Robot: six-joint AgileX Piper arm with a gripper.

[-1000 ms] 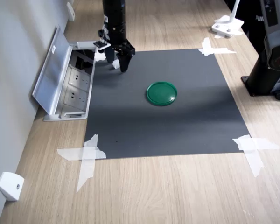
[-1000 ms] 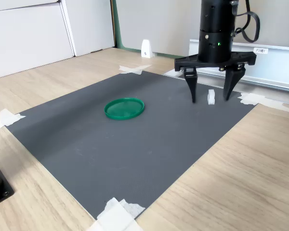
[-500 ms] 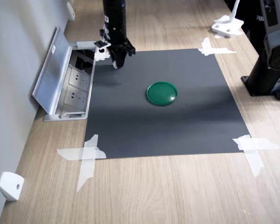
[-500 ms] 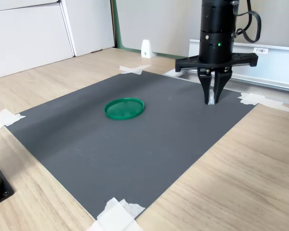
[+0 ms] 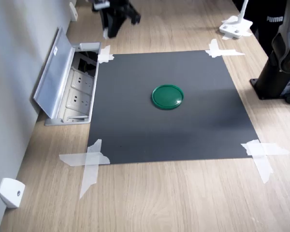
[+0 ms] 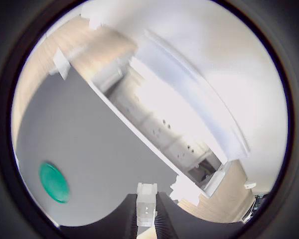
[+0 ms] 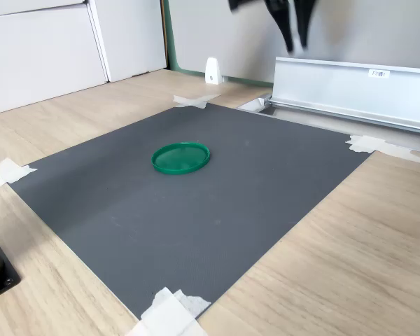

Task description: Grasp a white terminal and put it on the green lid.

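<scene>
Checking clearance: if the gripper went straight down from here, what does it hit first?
Probably the dark grey mat near its taped corner by the open metal socket box. The gripper, shut on the tiny white plastic terminal, hangs high; depth is unclear. The round green plastic lid lies well aside.

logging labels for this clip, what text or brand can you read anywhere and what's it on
"PUMA": white letters on a dark object at the first exterior view's upper right edge.
Small white label on the open metal cover: print too small to read.
Small sticker on that cover in the first exterior view: unreadable.
</scene>
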